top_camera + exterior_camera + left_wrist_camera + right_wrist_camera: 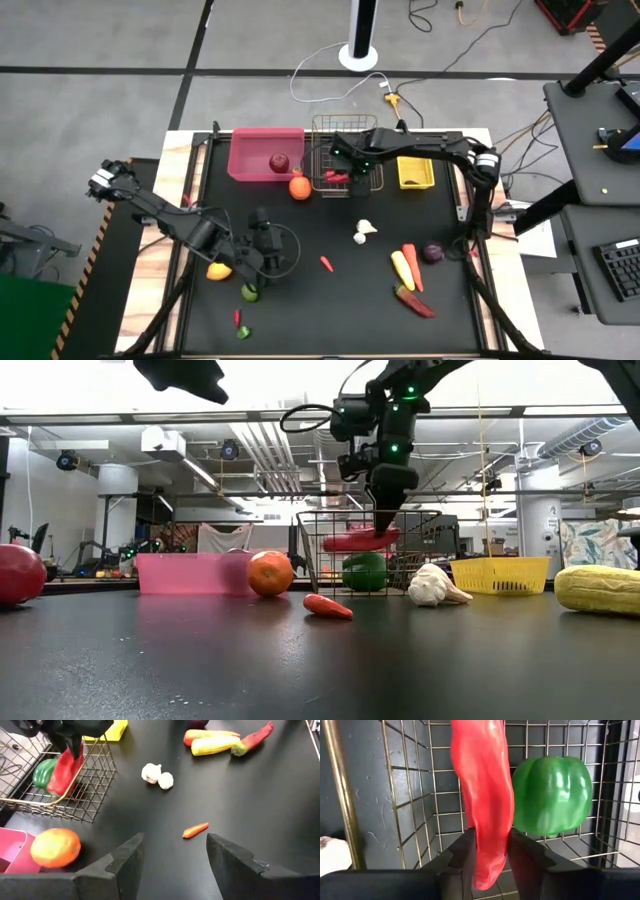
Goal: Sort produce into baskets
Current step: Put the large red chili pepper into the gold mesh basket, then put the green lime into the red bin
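Note:
My right gripper (386,525) reaches down into the wire-mesh basket (325,125) and is shut on a long red chilli (482,785). A green pepper (552,795) lies on the basket's floor beside the chilli. The pink bin (250,160) holds a red apple (279,162), and an orange (299,187) rests on the table between the bin and the basket. My left gripper (175,850) hangs open over the table's left middle. A small orange carrot (195,830) lies on the table ahead of it. My right gripper pinches the long red chilli near one end (487,862) between its two fingers. The fingers come from above, pointing steeply down, and lie across the chilli. The chilli reaches away from the fingers inside the basket's walls, below the rim (360,541) and next to the green pepper.
The yellow bin (415,183) stands right of the basket. Garlic (365,232) lies mid-table. Corn (402,268), a carrot (411,265), a purple onion (433,253) and another red chilli (415,302) lie at the near right. A yellow fruit (218,271) and a lime (250,292) lie near the left arm.

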`<state>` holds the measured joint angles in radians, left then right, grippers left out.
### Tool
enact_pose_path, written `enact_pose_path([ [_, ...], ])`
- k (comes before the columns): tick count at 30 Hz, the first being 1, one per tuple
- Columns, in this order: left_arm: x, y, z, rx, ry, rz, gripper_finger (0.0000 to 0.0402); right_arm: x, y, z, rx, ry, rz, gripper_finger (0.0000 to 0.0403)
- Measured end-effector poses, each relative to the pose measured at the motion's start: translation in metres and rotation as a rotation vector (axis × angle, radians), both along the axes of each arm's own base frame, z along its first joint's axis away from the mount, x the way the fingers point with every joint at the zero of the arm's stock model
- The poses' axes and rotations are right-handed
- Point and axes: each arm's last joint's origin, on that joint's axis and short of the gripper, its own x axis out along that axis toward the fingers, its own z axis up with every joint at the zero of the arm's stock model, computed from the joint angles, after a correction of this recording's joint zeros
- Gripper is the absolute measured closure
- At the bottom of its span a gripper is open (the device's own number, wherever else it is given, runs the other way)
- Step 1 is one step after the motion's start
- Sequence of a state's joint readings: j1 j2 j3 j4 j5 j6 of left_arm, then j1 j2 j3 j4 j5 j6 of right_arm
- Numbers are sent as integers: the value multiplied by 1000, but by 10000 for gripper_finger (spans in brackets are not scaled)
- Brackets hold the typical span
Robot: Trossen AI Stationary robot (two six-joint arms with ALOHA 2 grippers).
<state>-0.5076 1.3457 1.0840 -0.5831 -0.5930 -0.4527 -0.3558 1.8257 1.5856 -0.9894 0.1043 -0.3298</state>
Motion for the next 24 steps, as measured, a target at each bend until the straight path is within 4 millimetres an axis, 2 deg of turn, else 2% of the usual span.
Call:
enact_pose_path([
  [15,-2,1,-2,-44,11,48,206,-3,-4,5,1,-18,-44,231],
  [24,-6,1,-6,-182,62,100,206,-11,-1,43,-29,-134,-75,220],
])
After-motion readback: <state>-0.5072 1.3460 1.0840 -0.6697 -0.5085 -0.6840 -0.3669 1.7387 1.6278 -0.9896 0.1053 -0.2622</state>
